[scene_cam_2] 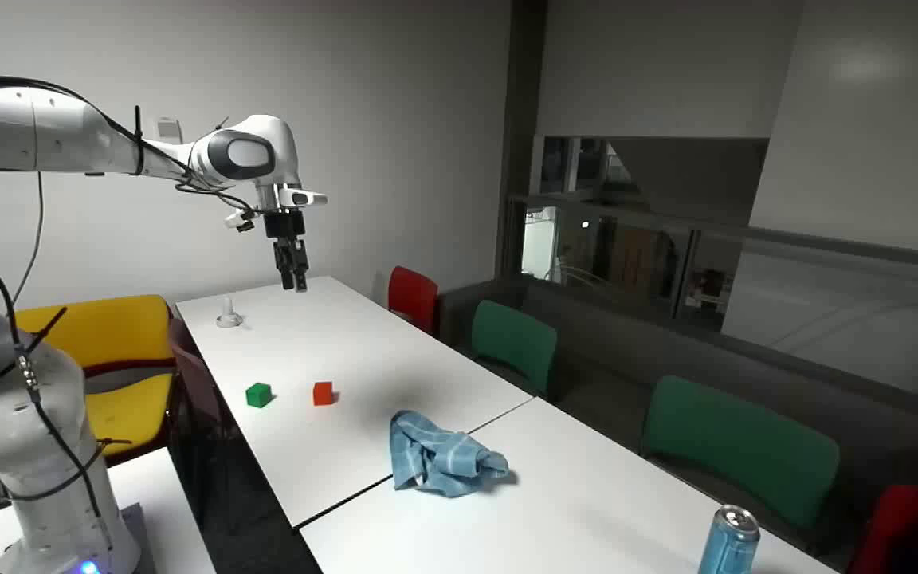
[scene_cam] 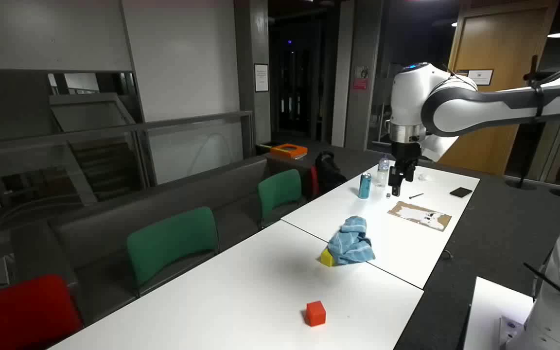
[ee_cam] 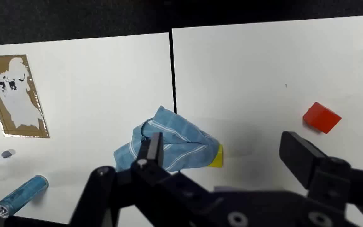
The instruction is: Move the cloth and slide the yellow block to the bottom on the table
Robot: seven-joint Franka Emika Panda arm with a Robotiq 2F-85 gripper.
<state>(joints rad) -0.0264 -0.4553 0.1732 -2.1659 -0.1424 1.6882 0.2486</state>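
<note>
A crumpled blue cloth with white stripes lies across the seam between the two white tables (scene_cam: 241,296); the cloth shows in both exterior views (scene_cam: 351,243) (scene_cam_2: 445,458) and in the wrist view (ee_cam: 181,135). The yellow block is mostly covered by the cloth; one end sticks out in an exterior view (scene_cam: 327,258) and in the wrist view (ee_cam: 218,158). In an exterior view the cloth hides it fully. My gripper (ee_cam: 222,142) is open and empty. It hangs high above the table in both exterior views (scene_cam: 400,183) (scene_cam_2: 293,277), apart from cloth and block.
A red block (scene_cam_2: 323,393) and a green block (scene_cam_2: 258,395) stand on the table. A blue can (scene_cam: 364,185), a clear bottle (scene_cam: 382,172), a torn cardboard sheet (scene_cam: 421,216) and a dark flat object (scene_cam: 461,192) are on the far table. Chairs (scene_cam: 173,243) line one side.
</note>
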